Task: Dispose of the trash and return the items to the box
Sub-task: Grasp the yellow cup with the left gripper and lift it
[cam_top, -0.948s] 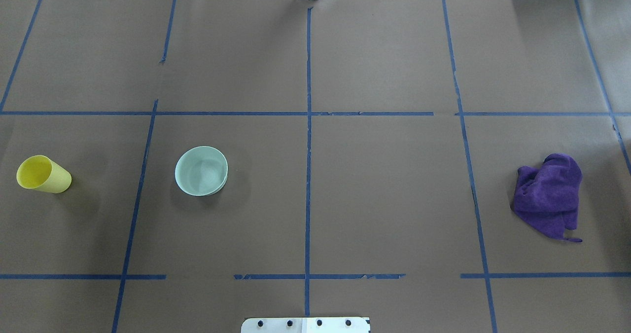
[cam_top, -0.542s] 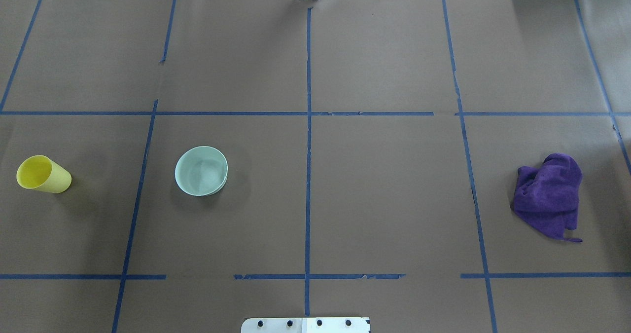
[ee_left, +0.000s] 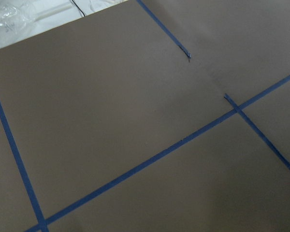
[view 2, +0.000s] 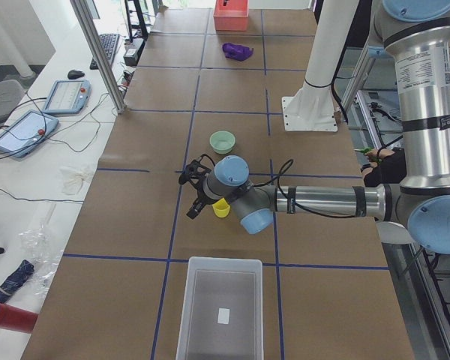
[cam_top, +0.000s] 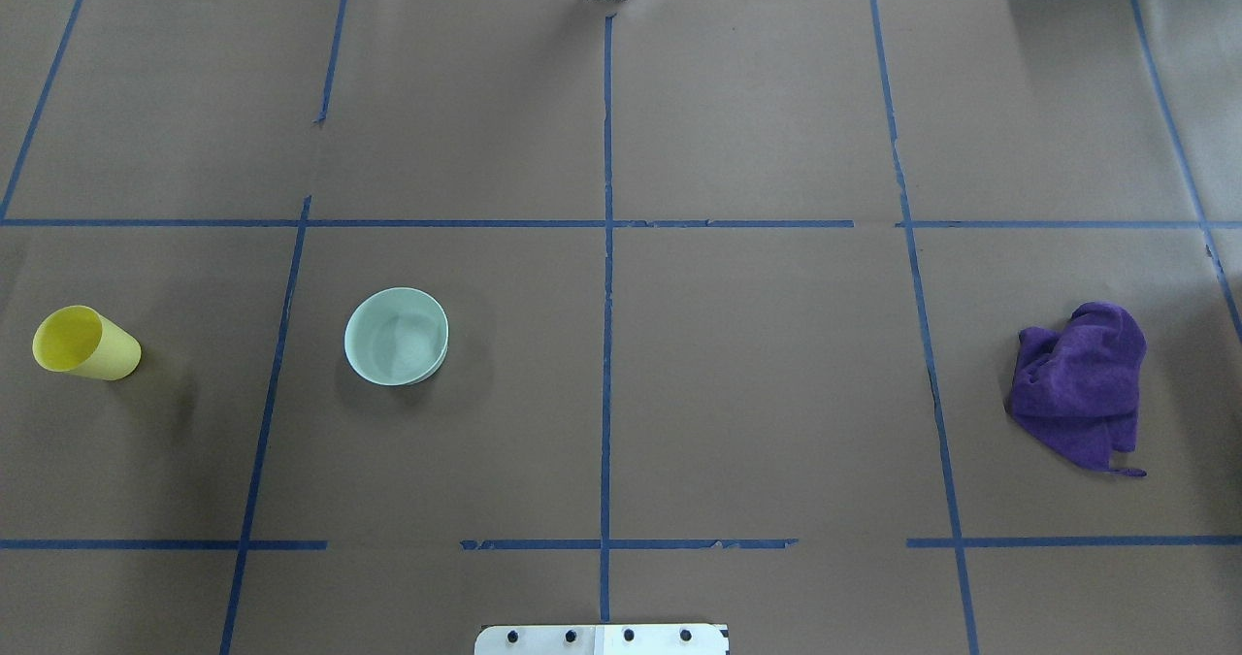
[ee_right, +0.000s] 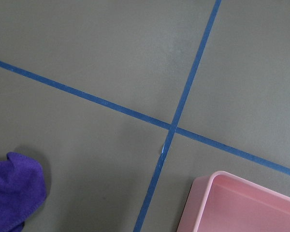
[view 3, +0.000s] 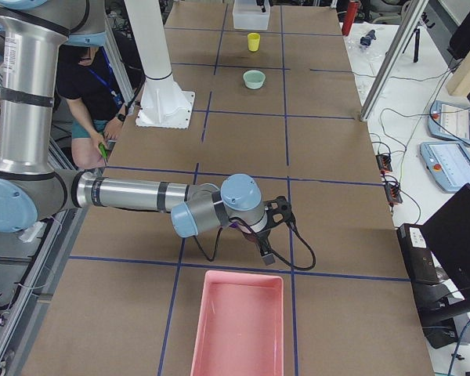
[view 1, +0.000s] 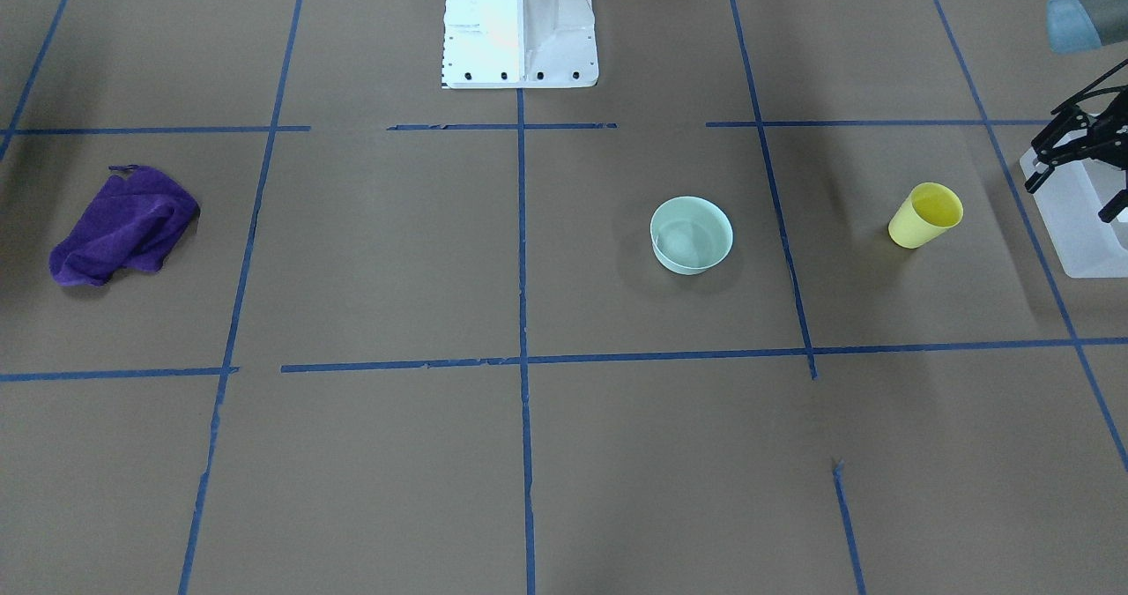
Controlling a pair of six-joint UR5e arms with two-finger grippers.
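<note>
The yellow cup (cam_top: 85,344) stands at the table's left end, also in the front view (view 1: 925,216). The mint-green bowl (cam_top: 396,336) sits upright and empty to its right, also in the front view (view 1: 692,235). The frosted-white box (view 1: 1079,225) lies past the cup, outside the overhead view; the left side view (view 2: 219,311) shows it empty. My left gripper (view 1: 1077,185) hovers open and empty above the box's edge, beside the cup. My right gripper (view 3: 276,229) shows only in the right side view, above the purple cloth; it is open.
A purple cloth (cam_top: 1079,383) lies crumpled at the table's right end. A pink tray (view 3: 239,325) sits beyond it, with its corner in the right wrist view (ee_right: 241,203). The robot's white base (view 1: 520,22) stands at mid-table. Blue tape lines cross the brown paper.
</note>
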